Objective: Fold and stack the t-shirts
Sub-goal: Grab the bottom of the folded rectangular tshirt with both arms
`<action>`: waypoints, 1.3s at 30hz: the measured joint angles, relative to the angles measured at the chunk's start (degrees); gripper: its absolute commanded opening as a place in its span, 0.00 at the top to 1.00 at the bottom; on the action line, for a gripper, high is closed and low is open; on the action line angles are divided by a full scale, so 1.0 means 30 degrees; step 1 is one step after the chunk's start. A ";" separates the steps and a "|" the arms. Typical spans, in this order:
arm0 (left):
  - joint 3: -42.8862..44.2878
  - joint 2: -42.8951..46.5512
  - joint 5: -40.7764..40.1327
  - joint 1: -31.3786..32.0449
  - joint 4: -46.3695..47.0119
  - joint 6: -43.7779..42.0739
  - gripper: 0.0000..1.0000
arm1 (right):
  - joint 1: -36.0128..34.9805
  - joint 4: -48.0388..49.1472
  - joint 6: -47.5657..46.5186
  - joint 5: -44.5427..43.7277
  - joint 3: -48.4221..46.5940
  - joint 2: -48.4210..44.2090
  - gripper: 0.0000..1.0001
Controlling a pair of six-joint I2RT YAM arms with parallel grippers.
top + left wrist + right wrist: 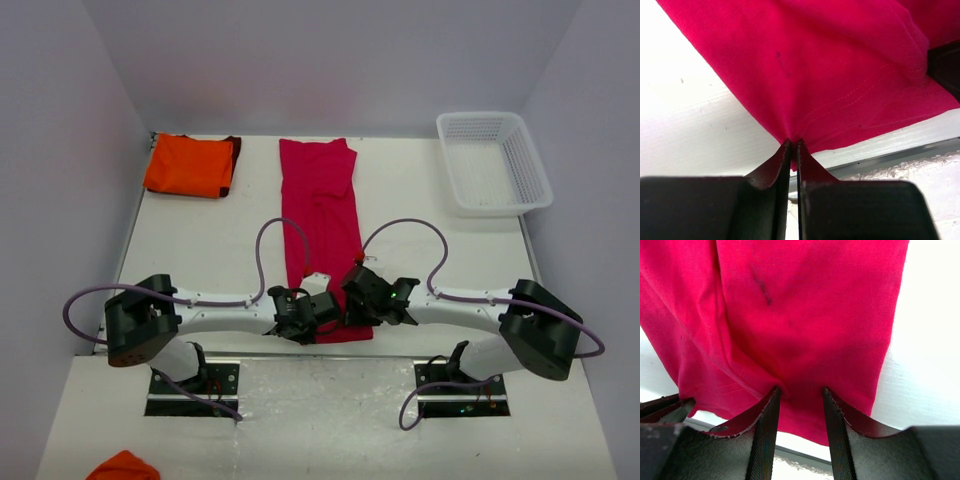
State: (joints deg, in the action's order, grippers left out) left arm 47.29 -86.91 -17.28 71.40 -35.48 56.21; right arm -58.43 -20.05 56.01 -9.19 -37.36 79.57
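The left hand (pixel 793 146) is pinched shut on the near hem of the crimson-pink t-shirt (pixel 320 215). Just beside it, the right hand (pixel 800 392) has a fold of the same hem between half-spread fingers. The shirt stretches away across the desk (pixel 420 240); the folded orange t-shirt (pixel 188 165) lies far left.

folded shirt (pixel 190 165) far-left, basket (pixel 493 162) far-right (apart)

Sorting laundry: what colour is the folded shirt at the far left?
Bright orange, dark maroon edge; top view.
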 measured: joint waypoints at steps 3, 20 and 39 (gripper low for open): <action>-0.0066 0.0175 0.0000 0.0000 -0.0022 0.0102 0.83 | 0.0000 0.0102 0.0015 0.0015 -0.0007 0.0058 0.59; -0.0342 0.0772 -0.0168 0.0138 -0.0131 0.0568 0.96 | 0.0087 0.0546 0.0262 0.0350 -0.0124 0.0488 0.68; -0.0656 0.0801 -0.0175 0.0146 -0.0357 0.0590 0.82 | -0.0240 -0.0393 0.0058 -0.0204 -0.0051 -0.0962 0.47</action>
State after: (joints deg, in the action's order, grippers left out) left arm 45.32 -84.51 -17.80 71.83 -36.56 57.98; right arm -59.16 -21.23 56.18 -9.80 -37.52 76.69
